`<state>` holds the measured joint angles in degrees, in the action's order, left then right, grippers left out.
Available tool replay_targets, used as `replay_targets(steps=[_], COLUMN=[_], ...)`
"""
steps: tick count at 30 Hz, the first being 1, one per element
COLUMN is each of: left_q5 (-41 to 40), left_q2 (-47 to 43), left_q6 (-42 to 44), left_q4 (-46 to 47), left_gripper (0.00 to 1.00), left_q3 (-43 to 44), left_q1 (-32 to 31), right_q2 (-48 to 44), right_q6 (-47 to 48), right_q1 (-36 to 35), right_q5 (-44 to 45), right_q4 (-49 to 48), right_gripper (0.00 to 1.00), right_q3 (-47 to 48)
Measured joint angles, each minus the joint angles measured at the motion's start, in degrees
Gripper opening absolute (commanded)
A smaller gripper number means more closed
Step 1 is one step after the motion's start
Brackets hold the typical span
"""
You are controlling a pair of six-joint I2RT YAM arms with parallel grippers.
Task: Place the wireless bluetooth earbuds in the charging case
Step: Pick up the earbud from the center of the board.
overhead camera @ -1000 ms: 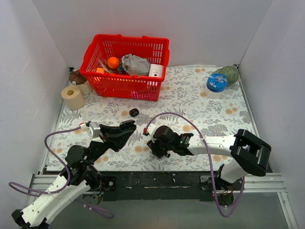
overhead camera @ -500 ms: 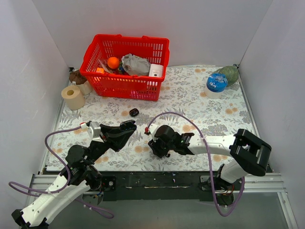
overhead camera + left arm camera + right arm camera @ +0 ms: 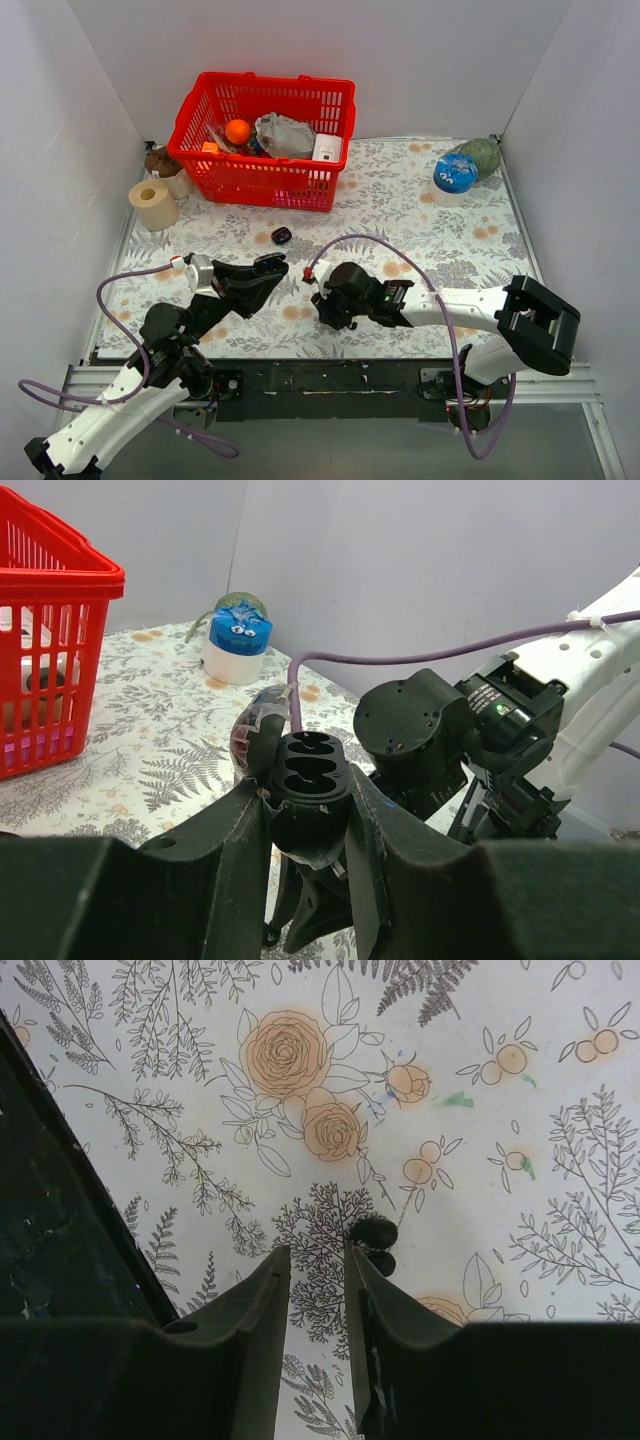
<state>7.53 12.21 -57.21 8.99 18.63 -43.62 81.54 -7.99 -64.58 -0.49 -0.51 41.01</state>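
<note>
My left gripper (image 3: 308, 798) is shut on the black charging case (image 3: 311, 772), held above the cloth with its lid (image 3: 250, 742) open and its empty sockets facing up. From above, that gripper (image 3: 264, 271) hovers left of centre. The right gripper (image 3: 317, 1252) points down at the floral cloth, jaws open by a narrow gap with only cloth between them. Two tiny black earbuds (image 3: 372, 1232) lie together on the cloth just outside the right fingertip (image 3: 352, 1260), touching or nearly touching it. In the top view the right gripper (image 3: 324, 311) sits close beside the held case.
A black rounded piece (image 3: 281, 236) lies on the cloth behind the grippers. A red basket (image 3: 262, 140) with items stands at the back left, beside a paper roll (image 3: 153, 204). A blue-lidded jar (image 3: 455, 178) and a green object (image 3: 482, 155) sit back right.
The right gripper's jaws have narrowed and its forearm has shifted slightly. The left arm and the case have stayed put.
</note>
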Motion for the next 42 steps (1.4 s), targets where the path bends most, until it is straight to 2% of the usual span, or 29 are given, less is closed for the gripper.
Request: replay_targets(steps=[6, 16, 37, 42], left_q5=[0.2, 0.42, 0.42, 0.42], left_q2=[0.02, 0.39, 0.39, 0.39], left_q6=[-0.13, -0.22, -0.28, -0.33], left_q4=[0.02, 0.0, 0.0, 0.0], left_gripper=[0.0, 0.0, 0.0, 0.0], left_q3=[-0.04, -0.04, -0.07, -0.07], left_q1=[0.0, 0.0, 0.0, 0.0], right_q2=[2.34, 4.13, 5.25, 5.79], right_q6=[-0.31, -0.44, -0.79, -0.79], right_q1=[-0.04, -0.04, 1.29, 2.03], right_q5=[-1.42, -0.96, 0.7, 1.27], right_q4=[-0.02, 0.33, -0.09, -0.11], right_gripper=[0.45, 0.49, 0.5, 0.44], right_q3=[0.0, 0.02, 0.9, 1.46])
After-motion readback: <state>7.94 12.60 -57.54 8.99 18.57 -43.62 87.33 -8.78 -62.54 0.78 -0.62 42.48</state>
